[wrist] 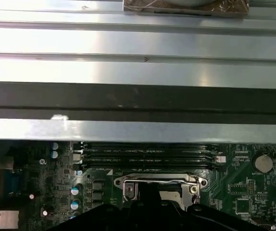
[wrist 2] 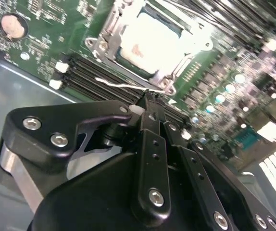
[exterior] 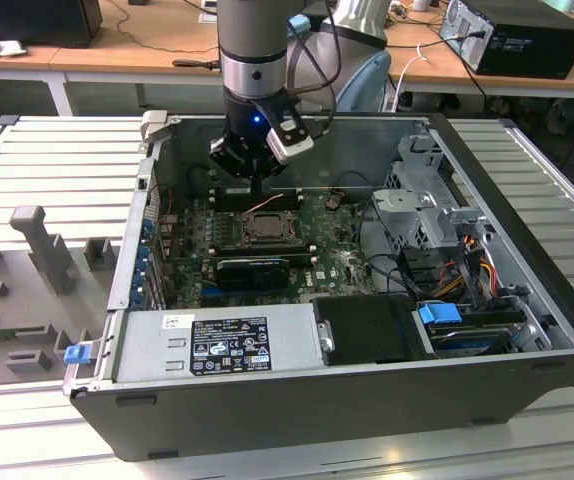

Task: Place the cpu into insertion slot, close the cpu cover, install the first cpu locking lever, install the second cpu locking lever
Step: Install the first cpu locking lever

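The cpu point(wrist 2: 147, 36) lies pale and flat in the insertion slot point(exterior: 264, 226), on the green board inside the open computer case. The silver cpu cover point(wrist 2: 105, 36) is down around it, framing the chip. A thin wire locking lever point(wrist 2: 116, 85) runs along the socket's side next to the black memory slots point(wrist 2: 87, 72). My gripper point(wrist 2: 147, 96) hangs just above that side, fingers point(wrist 2: 151, 144) shut together, tips at the lever's end; whether they touch it I cannot tell. In the first wrist view the cpu cover point(wrist: 128, 185) shows just past the gripper's dark body point(wrist: 147, 214).
The case's metal wall point(wrist: 138, 130) rises close behind the memory slots point(wrist: 147, 154). A drive cage point(exterior: 422, 200) and a bundle of cables point(exterior: 467, 260) fill the exterior view's right. A grey power supply point(exterior: 217, 345) sits at the front. A coin battery point(wrist 2: 12, 26) lies on the board.
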### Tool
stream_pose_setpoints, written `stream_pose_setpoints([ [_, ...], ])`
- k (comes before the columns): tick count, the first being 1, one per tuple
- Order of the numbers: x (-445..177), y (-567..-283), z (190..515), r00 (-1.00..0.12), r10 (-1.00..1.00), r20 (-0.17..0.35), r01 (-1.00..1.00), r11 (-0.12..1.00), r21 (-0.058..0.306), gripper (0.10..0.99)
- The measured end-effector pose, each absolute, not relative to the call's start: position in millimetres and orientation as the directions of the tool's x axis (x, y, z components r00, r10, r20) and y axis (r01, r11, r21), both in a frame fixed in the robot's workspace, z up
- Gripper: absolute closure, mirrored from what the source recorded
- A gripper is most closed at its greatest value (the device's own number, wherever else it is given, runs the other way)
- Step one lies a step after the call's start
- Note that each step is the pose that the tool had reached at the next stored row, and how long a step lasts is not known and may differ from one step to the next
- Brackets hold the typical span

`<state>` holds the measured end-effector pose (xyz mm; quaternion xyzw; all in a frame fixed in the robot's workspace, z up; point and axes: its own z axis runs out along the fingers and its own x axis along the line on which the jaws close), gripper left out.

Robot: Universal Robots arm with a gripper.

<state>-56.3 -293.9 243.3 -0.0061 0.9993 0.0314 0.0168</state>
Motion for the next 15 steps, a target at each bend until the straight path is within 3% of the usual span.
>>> stream_pose_setpoints([
  [15,-34,-285,224,-0.998,-0.044,-0.034,-0.047,0.996,0.078,0.98],
])
